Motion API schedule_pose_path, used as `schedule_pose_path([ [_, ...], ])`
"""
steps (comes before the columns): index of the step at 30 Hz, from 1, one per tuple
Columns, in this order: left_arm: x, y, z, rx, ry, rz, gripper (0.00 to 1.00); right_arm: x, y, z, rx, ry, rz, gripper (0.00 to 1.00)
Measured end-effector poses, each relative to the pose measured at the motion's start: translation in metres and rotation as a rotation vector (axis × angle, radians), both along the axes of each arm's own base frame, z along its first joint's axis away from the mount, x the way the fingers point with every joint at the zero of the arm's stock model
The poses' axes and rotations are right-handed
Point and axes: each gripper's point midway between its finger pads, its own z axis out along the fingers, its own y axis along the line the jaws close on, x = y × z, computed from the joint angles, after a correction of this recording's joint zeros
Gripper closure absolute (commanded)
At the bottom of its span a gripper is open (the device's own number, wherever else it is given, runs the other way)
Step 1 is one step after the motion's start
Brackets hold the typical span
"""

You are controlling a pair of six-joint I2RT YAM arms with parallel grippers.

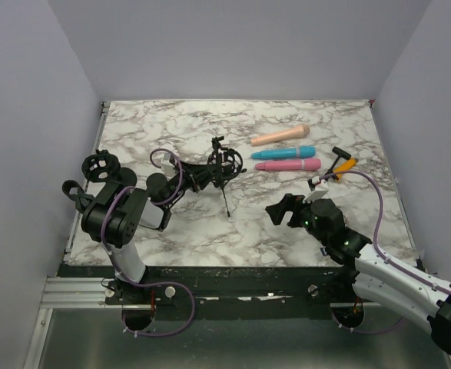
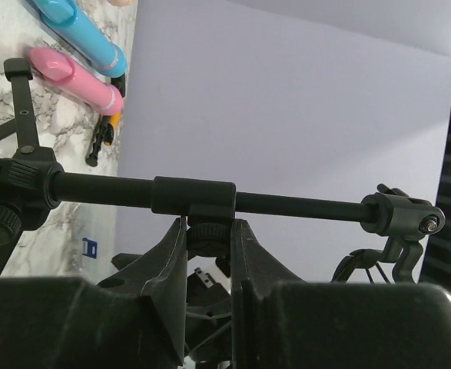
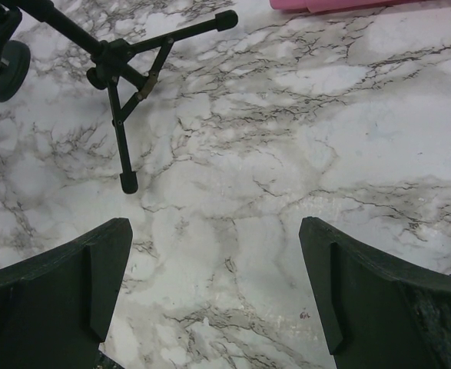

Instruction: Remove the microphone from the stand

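My left fingers (image 2: 164, 269) gripped the mic stand (image 2: 194, 198), its rod (image 2: 302, 204) crosswise to them. My right fingers (image 3: 64, 284) hung wide open, empty, just right of the stand's legs (image 3: 122, 131).

Blk stand (image 2: 110, 187), pink mic (image 1: 288, 164), grey-veined marble tbl (image 1: 210, 231)

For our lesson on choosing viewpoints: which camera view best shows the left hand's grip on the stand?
The left wrist view: close up, the left hand clamps the stand partway up its pole. The top view shows both small, dark and merged; the right wrist view shows only the stand's legs.
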Motion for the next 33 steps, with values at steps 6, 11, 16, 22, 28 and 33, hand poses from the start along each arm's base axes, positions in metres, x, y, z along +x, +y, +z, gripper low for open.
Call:
schedule_pose_path([
  [6, 0.002, -0.004, 0.004, -0.057, 0.043, 0.024, 0.95, 0.0, 0.0, -0.002, -0.005, 0.007, 0.001, 0.0],
  [11, 0.002, -0.005, 0.002, -0.026, 0.022, 0.025, 0.49, 0.0, 0.0, -0.003, -0.007, 0.009, 0.002, 0.0],
  [16, -0.005, -0.005, 0.011, 0.104, -0.082, 0.029, 0.36, 0.0, 0.001, -0.003, -0.006, 0.009, 0.003, 0.0],
  [22, -0.019, -0.001, 0.013, 0.33, -0.21, 0.025, 0.33, 0.0, 0.001, -0.003, -0.006, 0.009, 0.004, 0.0],
  [28, -0.027, 0.007, 0.004, 0.634, -0.305, 0.033, 0.27, 0.0, 0.001, -0.002, -0.003, 0.006, 0.004, 0.0],
  [33, -0.027, 0.016, -0.015, 0.808, -0.354, 0.014, 0.33, 0.0, 0.001, -0.002, -0.002, 0.004, 0.005, 0.0],
])
